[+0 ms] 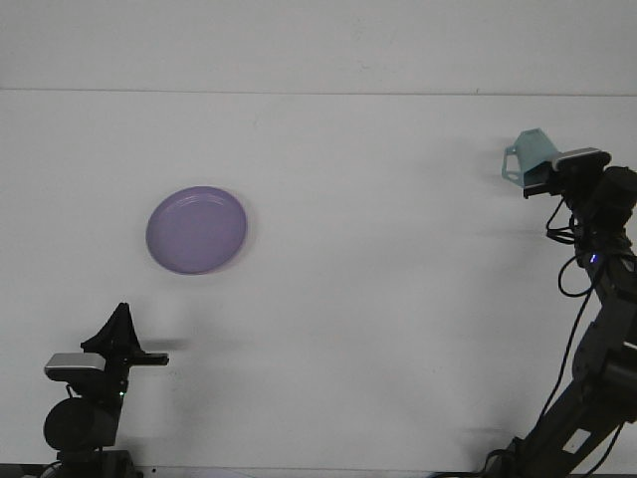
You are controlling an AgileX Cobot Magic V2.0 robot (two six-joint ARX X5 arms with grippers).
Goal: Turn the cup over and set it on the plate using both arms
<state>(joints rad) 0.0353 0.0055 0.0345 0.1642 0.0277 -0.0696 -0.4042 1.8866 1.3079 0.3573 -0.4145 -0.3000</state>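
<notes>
a: where's the cup (532, 157)?
b: far right of the plate (197, 230), lifted off the desk (378, 299), grasped by the right gripper's (542, 177) fingers.
a: and the left gripper (121, 334)?
b: below the plate; can't tell its fingers.

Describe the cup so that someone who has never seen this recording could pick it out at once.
Start at the white table and go to its far right side, where the right arm rises from the bottom corner. At that arm's tip, the right gripper carries the cup. It is pale teal with a handle, unlike the flat purple plate on the left.
</notes>
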